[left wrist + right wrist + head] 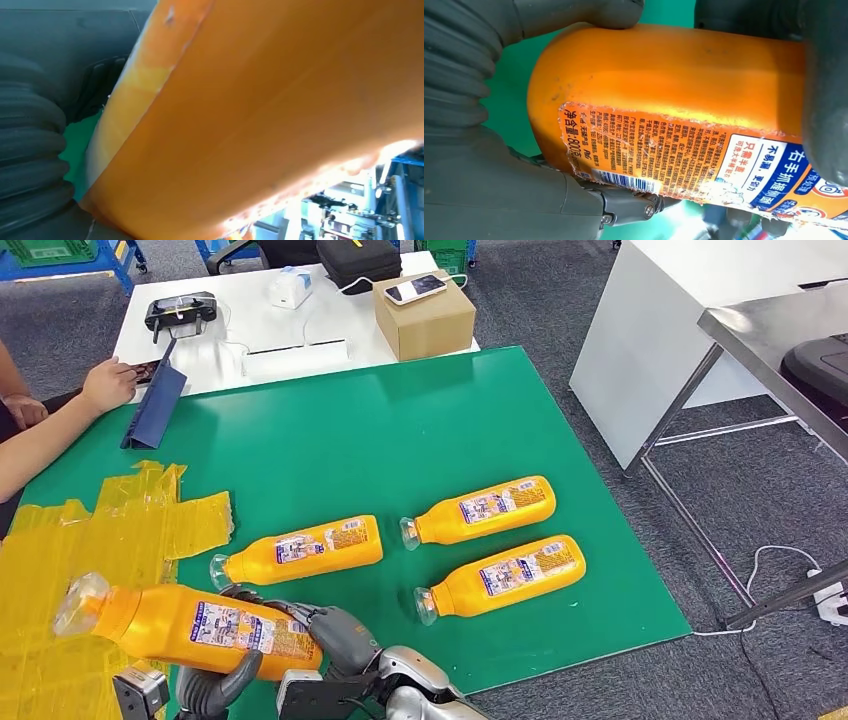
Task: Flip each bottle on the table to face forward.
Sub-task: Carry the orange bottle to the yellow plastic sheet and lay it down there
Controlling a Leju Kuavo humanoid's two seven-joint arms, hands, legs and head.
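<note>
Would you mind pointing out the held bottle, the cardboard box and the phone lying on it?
held bottle [190, 625]: head view, on its orange body beside the label.
cardboard box [432, 328]: head view, on its front side.
phone [415, 288]: head view, on its screen.

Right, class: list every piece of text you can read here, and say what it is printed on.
"净含量:800": label of the held bottle.
"不易漏": white-and-blue panel on the same label.
Dense fine print on that label: too small to read.
Labels on the three lying bottles: too blurred to read.
</note>
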